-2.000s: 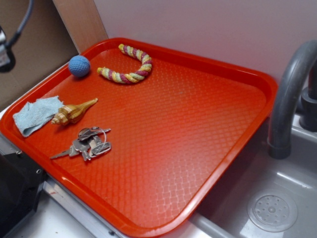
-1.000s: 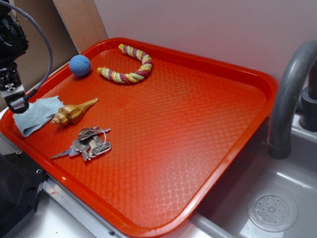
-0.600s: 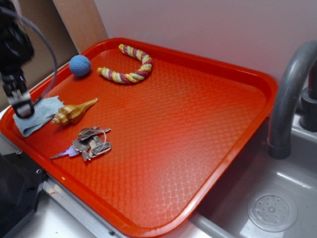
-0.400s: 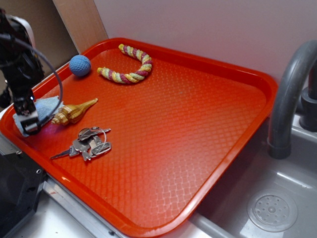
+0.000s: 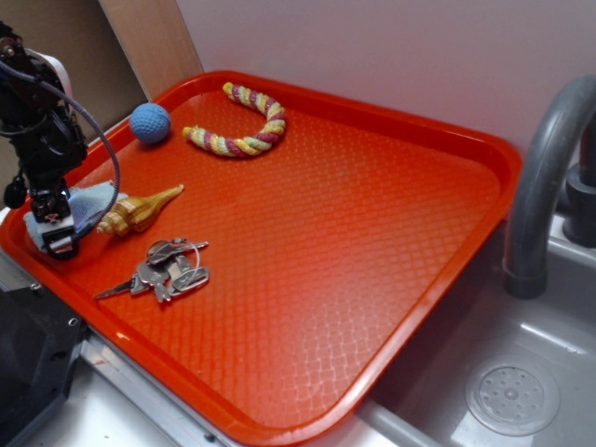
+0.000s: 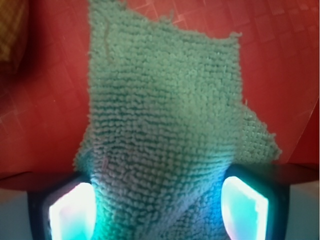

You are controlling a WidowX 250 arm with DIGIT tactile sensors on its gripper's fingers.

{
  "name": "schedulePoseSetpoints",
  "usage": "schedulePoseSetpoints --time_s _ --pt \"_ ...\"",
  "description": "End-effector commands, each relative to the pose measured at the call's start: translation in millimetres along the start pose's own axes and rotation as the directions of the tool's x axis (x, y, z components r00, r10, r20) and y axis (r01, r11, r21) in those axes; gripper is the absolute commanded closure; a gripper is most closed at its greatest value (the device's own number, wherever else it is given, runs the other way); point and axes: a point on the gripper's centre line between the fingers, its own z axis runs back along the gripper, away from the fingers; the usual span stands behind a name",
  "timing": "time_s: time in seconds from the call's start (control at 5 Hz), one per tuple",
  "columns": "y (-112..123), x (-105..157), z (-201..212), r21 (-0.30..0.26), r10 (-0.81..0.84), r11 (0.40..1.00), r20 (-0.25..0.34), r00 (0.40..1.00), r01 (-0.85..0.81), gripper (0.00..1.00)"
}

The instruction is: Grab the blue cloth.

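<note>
The cloth (image 6: 165,130) lies at the near-left corner of the tray (image 5: 391,233), with its near portion bunched up between the two fingers (image 6: 70,207). In the wrist view the fabric rises into a ridge that fills the gap between the pads, and its far end spreads flat on the tray beyond the fingertips. The gripper (image 5: 58,237) stands upright over that spot, tips down at the tray surface. The fingers appear to press the ridge from both sides, so I judge them closed on the cloth, though the contact faces themselves are hidden by the pile.

Status: reach and descent are done; the pinch appears made. Lift is not yet shown, since much of the cloth rests on the tray. What remains, in my judgement, is to raise the cloth clear and confirm that the hold survives.

Just beyond the fingers, on the side away from the tray edge, lies the shell (image 5: 138,210), near the cloth's far edge; whether they touch cannot be told. The keys (image 5: 168,268) sit a little further off, apart from the fingers. The ball (image 5: 149,123) and the rope (image 5: 244,126) lie well away at the far side.
</note>
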Motion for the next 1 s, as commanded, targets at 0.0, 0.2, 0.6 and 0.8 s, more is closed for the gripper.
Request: schedulePoseSetpoints --time_s 0.0,0.2,0.6,0.8 --pt "26.6 5.2 -6.5 -0.005 0.094 0.996 -0.010 0.996 -0.094 1.00" --pt "26.6 7.3 -3.8 0.007 0.097 0.995 0.000 0.995 -0.097 1.00" --pt "3.3 8.7 40.8 0.048 0.062 0.997 0.093 0.994 -0.067 1.00" --pt "-22.6 13.7 81.7 0.048 0.026 0.998 0.152 0.988 -0.034 1.00"
